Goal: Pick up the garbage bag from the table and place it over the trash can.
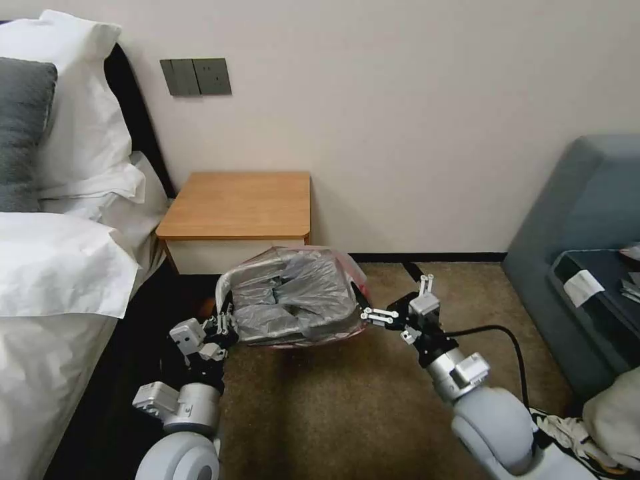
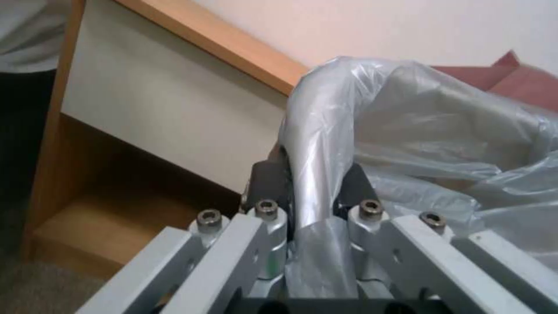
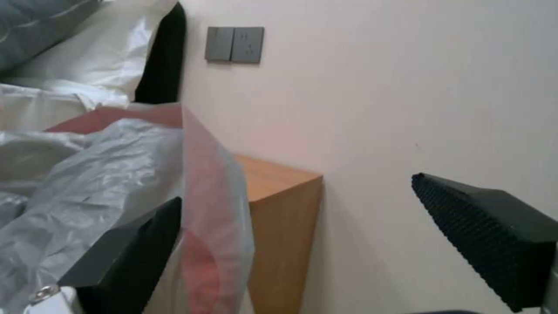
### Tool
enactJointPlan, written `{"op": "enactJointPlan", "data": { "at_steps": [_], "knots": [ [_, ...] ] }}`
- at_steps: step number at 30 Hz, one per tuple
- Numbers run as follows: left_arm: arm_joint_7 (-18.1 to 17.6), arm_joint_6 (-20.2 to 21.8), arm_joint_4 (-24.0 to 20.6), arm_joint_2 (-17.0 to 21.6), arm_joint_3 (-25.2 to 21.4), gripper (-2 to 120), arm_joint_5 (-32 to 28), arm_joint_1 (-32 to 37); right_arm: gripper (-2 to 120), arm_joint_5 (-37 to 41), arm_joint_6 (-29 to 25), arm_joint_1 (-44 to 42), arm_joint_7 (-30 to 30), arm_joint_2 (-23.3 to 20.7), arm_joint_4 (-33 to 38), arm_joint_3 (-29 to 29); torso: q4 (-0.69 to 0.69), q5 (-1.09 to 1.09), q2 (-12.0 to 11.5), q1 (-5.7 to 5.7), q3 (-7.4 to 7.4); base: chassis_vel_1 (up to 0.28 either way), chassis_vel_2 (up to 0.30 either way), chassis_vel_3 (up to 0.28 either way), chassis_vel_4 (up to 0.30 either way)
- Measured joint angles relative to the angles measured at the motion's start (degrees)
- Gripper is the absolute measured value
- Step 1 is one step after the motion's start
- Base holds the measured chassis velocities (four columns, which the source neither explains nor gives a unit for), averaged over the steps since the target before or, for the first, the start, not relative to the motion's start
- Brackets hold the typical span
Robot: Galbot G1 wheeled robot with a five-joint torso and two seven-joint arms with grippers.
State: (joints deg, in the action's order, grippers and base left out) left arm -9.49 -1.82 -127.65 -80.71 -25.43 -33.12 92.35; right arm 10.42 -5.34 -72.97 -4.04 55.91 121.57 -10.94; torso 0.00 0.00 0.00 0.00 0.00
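Beside the table (image 1: pixel 240 203), left end effector (image 1: pixel 223 325) clamped on the garbage bag (image 1: pixel 297 297), right end effector (image 1: pixel 393 301) wide apart.

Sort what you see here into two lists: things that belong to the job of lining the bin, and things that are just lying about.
Belongs to the job:
garbage bag, draped over the trash can
table
left gripper, shut on the bagged rim
right gripper, open beside the bag

Just lying about:
pillows
wall switches
sofa
black cable

Grey garbage bag (image 1: pixel 297 297) draped over trash can (image 1: pixel 227 283)
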Motion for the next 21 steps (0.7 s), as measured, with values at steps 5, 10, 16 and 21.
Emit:
{"op": "enactJointPlan", "data": {
  "at_steps": [5,10,16,21],
  "knots": [
    [0.1,-0.11,0.14,-0.23,0.17,7,0.42,0.05,100,0.7,0.74,2.15,0.06,-0.06,-0.45,0.77,0.0,0.0,0.0,0.0,0.0,0.0,0.0,0.0,0.0],
    [0.11,-0.13,0.33,-0.21,0.27,7,0.46,-0.13,100,0.97,1.06,2.72,0.21,0.16,-0.76,0.91,0.0,0.0,0.0,0.0,0.0,0.0,0.0,0.0,0.0],
    [0.22,-0.33,0.53,-0.25,0.57,7,0.46,-0.21,86,3.92,1.34,2.71,0.13,0.69,-0.99,0.85,-0.01,0.0,0.0,0.0,0.0,0.0,0.0,0.0,0.0],
    [0.27,-0.51,0.81,-0.1,0.63,7,0.46,-0.2,82,4.54,1.69,3.69,-0.07,1.17,-1.59,0.88,0.0,0.0,0.0,0.0,0.0,0.0,0.0,0.0,0.0]
  ]
}}
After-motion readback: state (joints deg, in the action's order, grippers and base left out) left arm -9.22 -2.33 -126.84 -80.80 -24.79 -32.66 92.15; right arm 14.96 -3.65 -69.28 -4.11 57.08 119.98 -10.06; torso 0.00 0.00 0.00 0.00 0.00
